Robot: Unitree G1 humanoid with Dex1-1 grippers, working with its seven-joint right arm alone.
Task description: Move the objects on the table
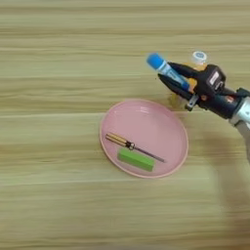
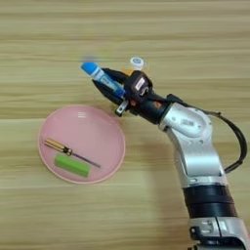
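Observation:
My right gripper (image 1: pixel 172 75) (image 2: pixel 106 82) is shut on the blue tube (image 1: pixel 166 68) (image 2: pixel 100 75), which hangs tilted above the table, just beyond the far right rim of the pink plate (image 1: pixel 161 117) (image 2: pixel 100 122). On the plate lie the yellow-handled screwdriver (image 1: pixel 132 145) (image 2: pixel 68 152) and the green block (image 1: pixel 135 159) (image 2: pixel 72 165), side by side. The orange-drink bottle's white cap (image 1: pixel 198 57) (image 2: pixel 136 62) shows behind the gripper; its body is mostly hidden by the fingers.
The light wooden table (image 1: pixel 58 58) (image 2: pixel 195 49) spreads all around. My silver forearm (image 2: pixel 190 127) comes in from the bottom right, over the table to the right of the plate.

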